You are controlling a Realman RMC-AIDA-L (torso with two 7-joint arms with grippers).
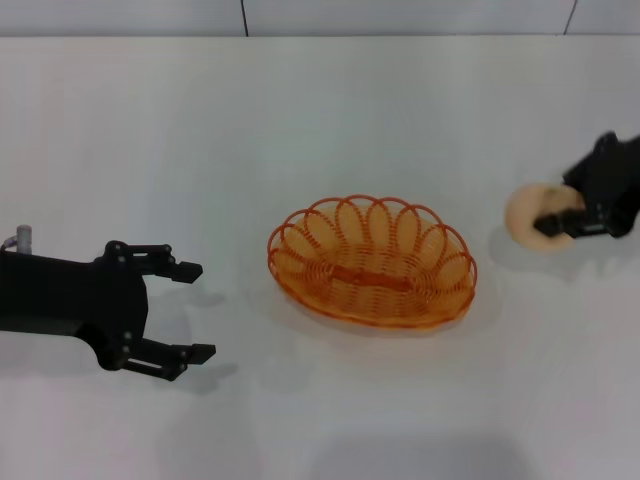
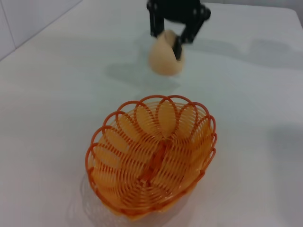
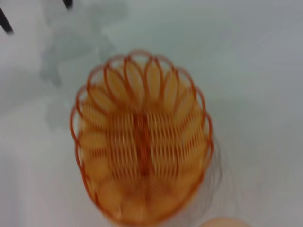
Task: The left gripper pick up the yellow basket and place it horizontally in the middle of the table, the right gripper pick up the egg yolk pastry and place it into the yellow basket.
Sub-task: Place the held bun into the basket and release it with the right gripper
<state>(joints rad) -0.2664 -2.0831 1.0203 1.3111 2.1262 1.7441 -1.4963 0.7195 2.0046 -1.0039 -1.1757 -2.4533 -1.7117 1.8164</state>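
Note:
The yellow basket [image 1: 372,262] lies lengthwise across the middle of the white table [image 1: 300,120], empty; it also shows in the left wrist view [image 2: 151,161] and the right wrist view [image 3: 141,156]. My left gripper [image 1: 192,311] is open and empty, well to the left of the basket. My right gripper [image 1: 565,218] is shut on the egg yolk pastry [image 1: 530,215], held just above the table to the right of the basket. In the left wrist view the right gripper [image 2: 171,40] clamps the pastry [image 2: 163,56] beyond the basket. A sliver of the pastry [image 3: 222,222] shows in the right wrist view.
The table's far edge meets a pale tiled wall [image 1: 400,15] at the back. Nothing else stands on the tabletop.

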